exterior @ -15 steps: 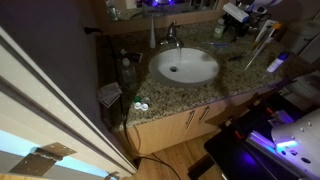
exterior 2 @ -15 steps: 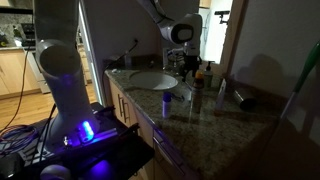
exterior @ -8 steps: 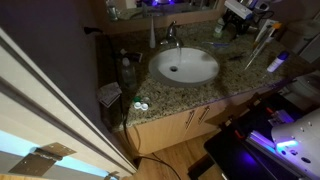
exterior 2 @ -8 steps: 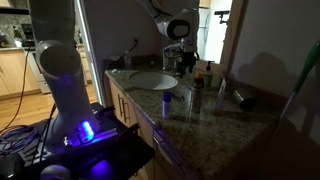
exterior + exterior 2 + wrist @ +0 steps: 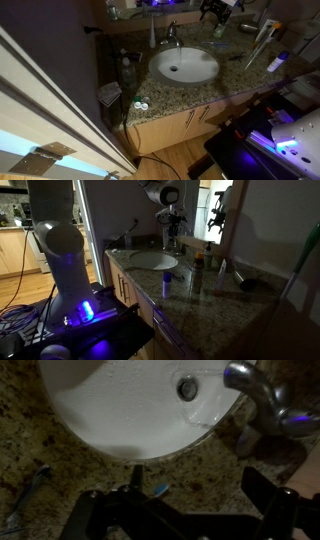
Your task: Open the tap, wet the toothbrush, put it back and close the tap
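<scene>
Wrist view shows the end effector (image 5: 180, 510) spread wide, now moved nearer the tap (image 5: 262, 400).

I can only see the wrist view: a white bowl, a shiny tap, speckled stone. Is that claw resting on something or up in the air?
Observer: Up in the air: the gripper hangs above the counter near the tap, touching nothing.
Operator: Anything beside the tap I can't see?
Observer: A slim white bottle stands upright on its far side from the gripper.
Operator: And in front of the basin?
Observer: A small twin-cup case lies near the counter's front edge.
</scene>
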`<state>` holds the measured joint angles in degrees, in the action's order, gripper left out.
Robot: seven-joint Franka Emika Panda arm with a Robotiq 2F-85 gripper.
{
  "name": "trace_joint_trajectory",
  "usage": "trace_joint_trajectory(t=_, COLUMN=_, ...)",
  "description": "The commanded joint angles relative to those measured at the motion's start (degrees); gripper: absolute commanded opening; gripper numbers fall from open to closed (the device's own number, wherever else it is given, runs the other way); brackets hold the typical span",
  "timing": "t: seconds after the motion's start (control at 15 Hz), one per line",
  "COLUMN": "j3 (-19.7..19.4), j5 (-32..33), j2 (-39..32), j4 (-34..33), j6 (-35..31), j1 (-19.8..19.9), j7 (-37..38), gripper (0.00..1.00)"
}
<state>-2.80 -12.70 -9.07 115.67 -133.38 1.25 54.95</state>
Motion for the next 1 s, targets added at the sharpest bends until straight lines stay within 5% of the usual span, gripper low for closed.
trace_joint_trajectory(t=0.0, j3=0.1, j5=-0.1, j2=0.0, j4=-0.9, j6=0.9, j1=-0.5, j7=-0.4, gripper=1.00)
trace_joint_trajectory(t=0.2, j3=1.3, j5=-2.7, j2=0.8, j4=-1.9, j6=1.9, j1=0.2, j7=-10.7, gripper=1.00)
trace_joint_trajectory(t=0.6, j3=3.2, j5=-2.7, j2=0.6, j4=-14.8, j6=15.3, j1=-1.3, j7=-23.2, gripper=1.00)
trace_joint_trajectory(t=0.67, j3=2.3, j5=-1.3, j2=1.0, j4=-11.1, j6=10.5, j1=-1.5, j7=-19.0, gripper=1.00)
trace_joint_trajectory(t=0.93, j3=3.0, j5=-1.8, j2=0.4, j4=-13.8, j6=13.8, j1=-1.9, j7=-22.9, gripper=1.00)
